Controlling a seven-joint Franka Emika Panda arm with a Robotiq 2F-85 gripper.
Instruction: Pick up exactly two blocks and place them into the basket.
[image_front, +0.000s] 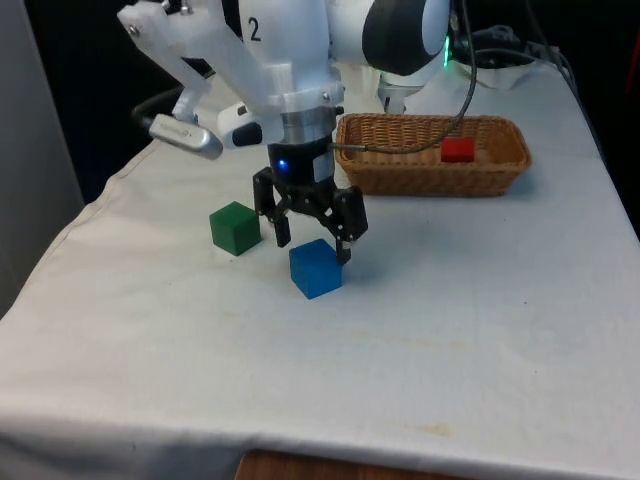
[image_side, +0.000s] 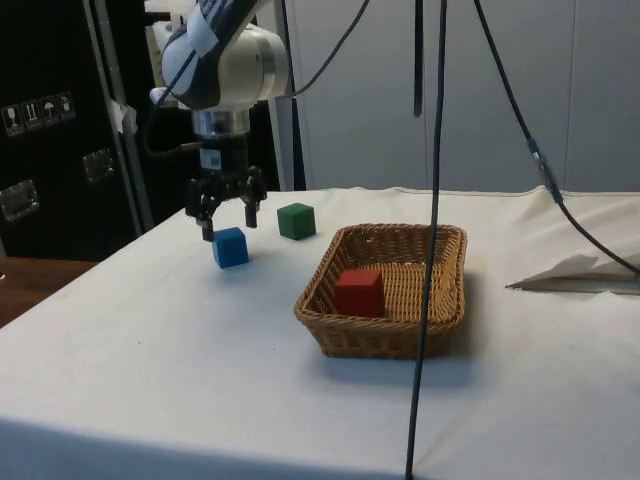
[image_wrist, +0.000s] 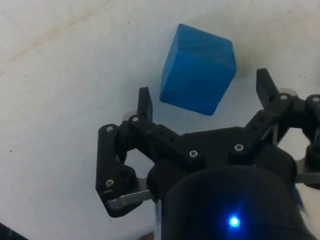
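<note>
1. The end effector (image_front: 312, 243) hangs just above the table (image_front: 480, 300), fingers spread wide and gripping nothing.
2. The blue block (image_front: 316, 268) sits on the cloth directly under the end effector (image_side: 229, 224), a little to the near side of the fingertips in the front view. In the wrist view the blue block (image_wrist: 198, 69) lies between and beyond the two fingers (image_wrist: 145, 102), with a clear gap on each side, and it is turned at an angle to the line between them.
3. The green block (image_front: 235, 227) rests on the cloth just beside the end effector, on the front view's left. It stands close to the blue block (image_side: 230, 247) but apart from it. In the side view the green block (image_side: 296, 221) lies farther back than the blue block.
4. The basket (image_front: 400, 175) stands farther back on the front view's right, well apart from both loose blocks. A red block (image_front: 458, 150) lies inside it; the side view shows the red block (image_side: 359, 292) on the bottom of the basket (image_side: 385, 335), toward the near wall.
5. A dark cable (image_side: 428, 240) hangs in front of the basket in the side view and crosses its rim.
6. Nothing stands between the end effector (image_wrist: 205, 97) and the blue block.
</note>
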